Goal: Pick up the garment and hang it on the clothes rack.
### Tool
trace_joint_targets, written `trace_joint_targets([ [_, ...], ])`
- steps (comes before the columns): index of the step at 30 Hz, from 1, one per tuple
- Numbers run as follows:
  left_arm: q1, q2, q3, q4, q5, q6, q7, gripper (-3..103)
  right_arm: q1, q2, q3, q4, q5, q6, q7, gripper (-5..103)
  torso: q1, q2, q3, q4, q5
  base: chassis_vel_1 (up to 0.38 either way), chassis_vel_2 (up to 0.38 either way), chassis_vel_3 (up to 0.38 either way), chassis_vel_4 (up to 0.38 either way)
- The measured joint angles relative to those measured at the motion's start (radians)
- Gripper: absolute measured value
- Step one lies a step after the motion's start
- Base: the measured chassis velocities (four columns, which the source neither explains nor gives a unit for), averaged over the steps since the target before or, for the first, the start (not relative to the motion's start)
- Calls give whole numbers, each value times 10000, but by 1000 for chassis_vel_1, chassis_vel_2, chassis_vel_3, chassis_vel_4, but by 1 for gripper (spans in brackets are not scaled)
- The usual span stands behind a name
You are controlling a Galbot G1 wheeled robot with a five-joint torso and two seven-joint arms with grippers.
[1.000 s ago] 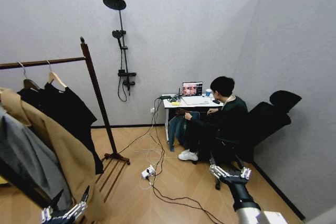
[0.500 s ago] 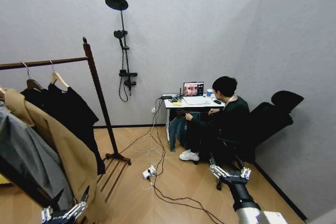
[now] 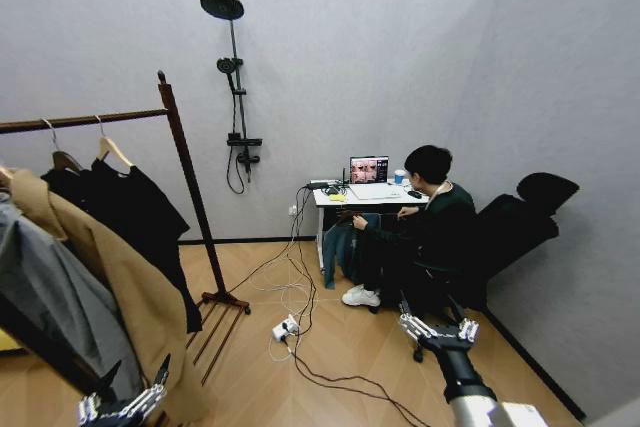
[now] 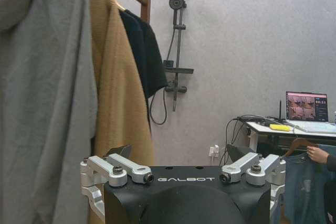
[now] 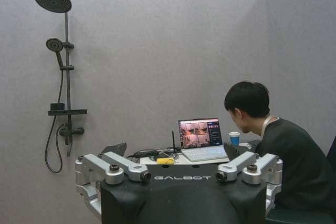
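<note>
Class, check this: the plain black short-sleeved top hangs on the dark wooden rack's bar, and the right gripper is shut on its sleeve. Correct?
Not quite. The plain black short-sleeved top does hang on the dark wooden rack, but the right gripper is open, holds nothing and is far from it, as the head view shows.

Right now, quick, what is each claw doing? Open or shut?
Left claw: open, holding nothing, low beside the tan coat.
Right claw: open, holding nothing, low over the floor.
</note>
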Motion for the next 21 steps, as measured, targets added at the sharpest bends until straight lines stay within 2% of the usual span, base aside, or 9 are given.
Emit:
trace_joint_targets([
  [11, 0, 1, -1, 1, 0, 0, -4, 100, -2, 1, -3, 1, 0, 0, 0, 100, -1, 2, -2, -3, -8, 183, 158, -179, -165],
  [15, 0, 0, -2, 1, 0, 0, -6, 100, 1, 1, -4, 1, 0, 0, -1, 100, 0, 1, 0, 4, -3, 65, -16, 45, -33],
  [21, 0, 0, -1, 1, 0, 0, -2, 100, 1, 0, 0, 0, 0, -1, 0, 100, 1, -1, 1, 0, 5, -132, -71, 116, 89],
])
